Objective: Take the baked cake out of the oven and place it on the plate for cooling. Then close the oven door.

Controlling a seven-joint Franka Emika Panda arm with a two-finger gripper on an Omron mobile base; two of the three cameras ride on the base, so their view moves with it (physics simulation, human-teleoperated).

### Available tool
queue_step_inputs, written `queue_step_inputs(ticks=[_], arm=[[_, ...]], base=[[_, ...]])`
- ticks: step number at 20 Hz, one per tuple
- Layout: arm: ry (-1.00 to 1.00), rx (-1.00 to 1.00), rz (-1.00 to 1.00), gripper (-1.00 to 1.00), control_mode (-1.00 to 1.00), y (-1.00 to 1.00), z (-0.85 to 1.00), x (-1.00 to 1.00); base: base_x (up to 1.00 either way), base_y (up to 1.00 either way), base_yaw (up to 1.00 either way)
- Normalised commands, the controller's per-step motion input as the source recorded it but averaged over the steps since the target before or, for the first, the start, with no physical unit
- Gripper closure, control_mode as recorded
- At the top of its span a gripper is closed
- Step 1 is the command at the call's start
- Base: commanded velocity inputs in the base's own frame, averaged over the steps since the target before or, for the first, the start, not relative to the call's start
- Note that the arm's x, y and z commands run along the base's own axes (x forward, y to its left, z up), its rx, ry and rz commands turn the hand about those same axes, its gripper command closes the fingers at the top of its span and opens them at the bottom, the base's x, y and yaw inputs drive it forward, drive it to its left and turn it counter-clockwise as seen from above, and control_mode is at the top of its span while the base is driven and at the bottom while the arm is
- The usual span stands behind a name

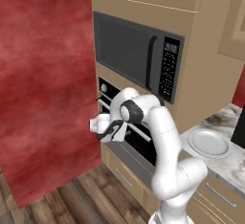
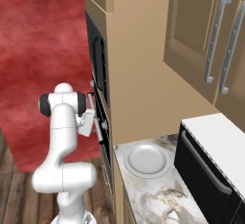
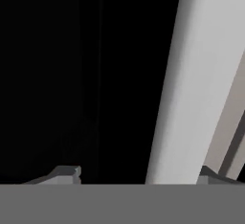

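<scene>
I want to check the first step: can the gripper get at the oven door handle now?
Probably yes. The gripper already straddles the silver handle of the oven door, one fingertip on each side, with nothing between. The door looks closed.

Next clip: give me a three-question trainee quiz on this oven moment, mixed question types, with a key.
1. True or false: the oven door is closed.
2. What lies between the pincer tips in the hand view?
A. the oven's bar handle
B. a cake
C. a knob
3. Fill in: the plate on the counter beside the oven is ____.

Key
1. True: the door stands upright against the oven front.
2. A: the pale bar runs up between the two dark tips.
3. Empty: nothing lies on it.
</scene>
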Motion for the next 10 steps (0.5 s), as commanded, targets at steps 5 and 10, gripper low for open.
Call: queue_step_inputs(ticks=[5,10], arm=[[0.07,0.12,0.05,1.00,-1.00,-0.09,-0.27,0.01],[0.10,0.24,0.13,1.00,-1.00,0.31,-0.54,-0.42]], base=[[0.00,0.00,0.00],[0.00,0.00,0.00]])
